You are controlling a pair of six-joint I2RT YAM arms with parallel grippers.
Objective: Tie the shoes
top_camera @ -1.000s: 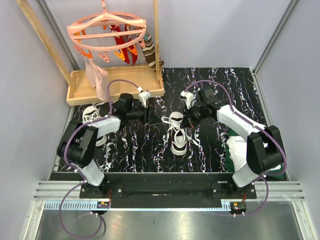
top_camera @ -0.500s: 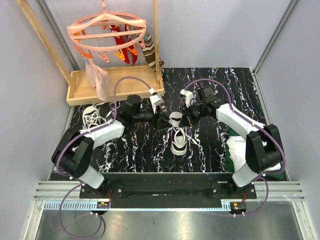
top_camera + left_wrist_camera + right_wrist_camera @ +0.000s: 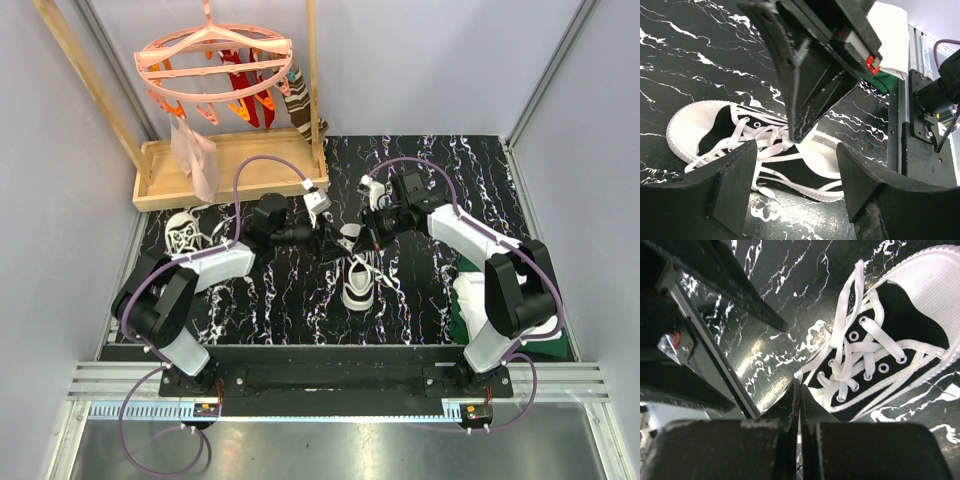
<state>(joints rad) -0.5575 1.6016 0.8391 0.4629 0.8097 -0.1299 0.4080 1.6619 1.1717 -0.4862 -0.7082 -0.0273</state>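
Since one second ago, the left arm has moved a little to the right and brought the left gripper (image 3: 326, 245) closer to the centre shoe (image 3: 358, 285). Its jaws have widened on the way. The right arm has shifted only slightly.

1. Centre shoe: stands near mid-bench, white toe cap toward the far side, heel toward the near edge. The laces (image 3: 845, 355) are threaded through the eyelets and lie loose over the tongue. No bow is formed.
2. Left gripper: just left of the shoe's far end, jaws wide apart, nothing between them.
3. Right gripper (image 3: 368, 232): just right of the shoe's far end, fingers pressed together, tip down at the top eyelets. Whether a lace is pinched between the fingers cannot be told.
4. Second shoe (image 3: 185, 230): far left of the bench, well apart from both grippers, apparently unattended.

Step in hand, as judged: gathering the lace ends of the centre shoe before the first knot. The next move calls for the left gripper to come down over a free lace end on its side and close on it, without pushing the shoe.
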